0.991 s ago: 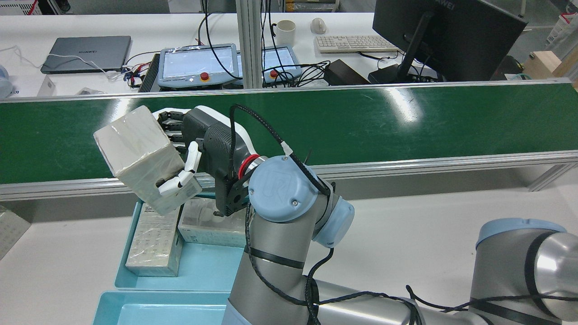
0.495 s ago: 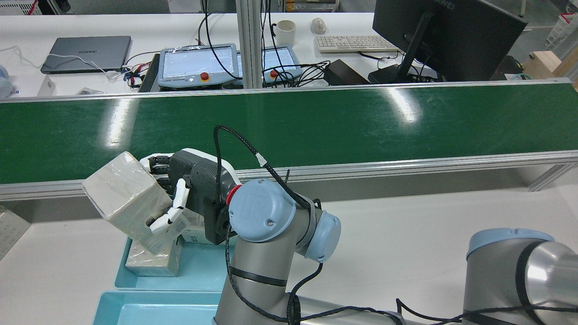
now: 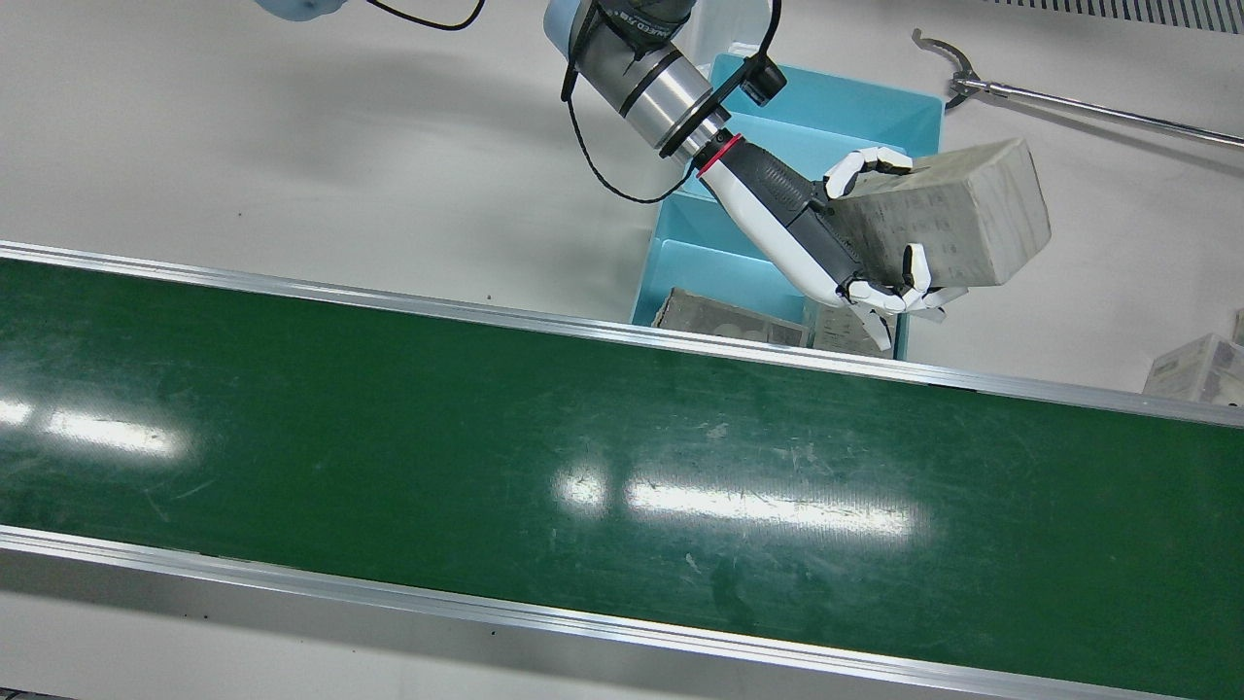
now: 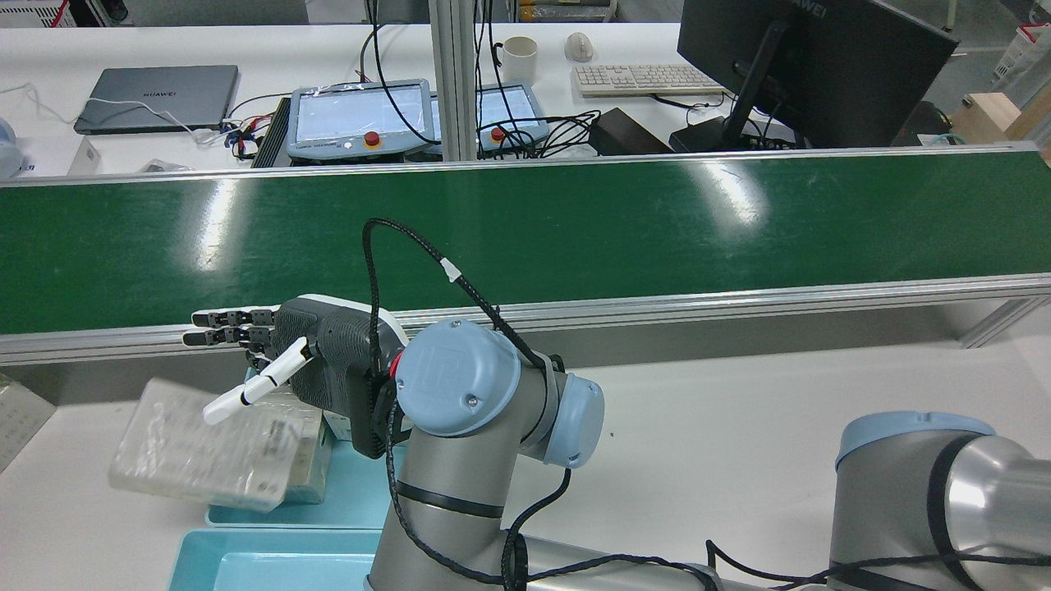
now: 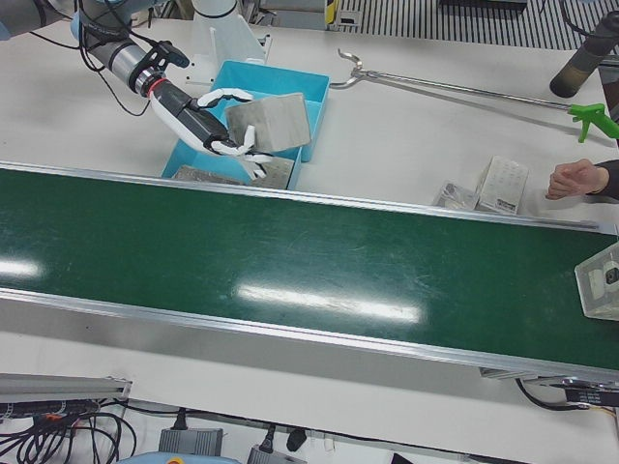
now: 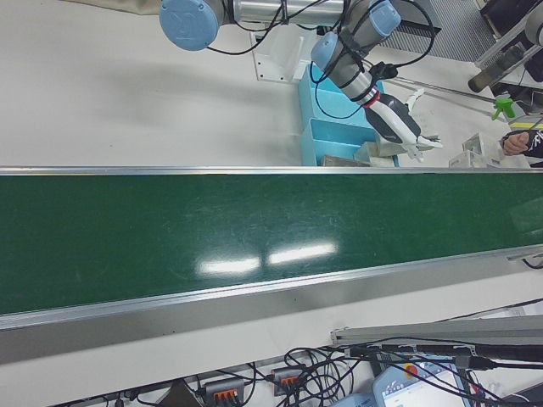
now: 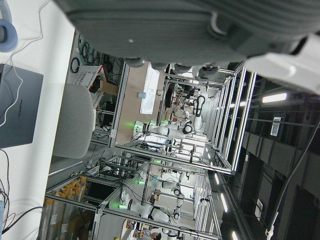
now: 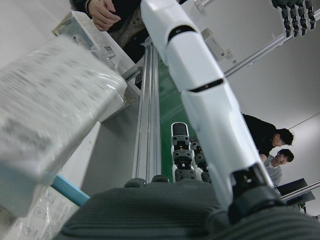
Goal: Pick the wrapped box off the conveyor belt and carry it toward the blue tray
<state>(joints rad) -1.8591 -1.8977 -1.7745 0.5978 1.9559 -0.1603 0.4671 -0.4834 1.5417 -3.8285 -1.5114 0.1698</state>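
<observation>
Wrapped box (image 4: 197, 451) blurred and tilted in the rear view, loose just below the right hand (image 4: 304, 361), off the conveyor belt (image 4: 575, 230) and overhanging the outer rim of the blue tray (image 4: 345, 501). Likely to tip over that rim onto the bench (image 4: 739, 427), or land crooked on the packs (image 3: 729, 316) already inside, for want of support. Fingers (image 4: 218, 318) straight and spread wide, holding nothing there, though curled about the box in the front view. Forearm roughly level, palm turned sideways. Left hand (image 7: 200, 25) seen only in part; fingers impossible to judge.

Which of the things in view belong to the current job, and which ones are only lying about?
Job: wrapped box, right hand, blue tray, conveyor belt.
Lying about: reaching tool, loose boxes, laptop, keyboard.
</observation>
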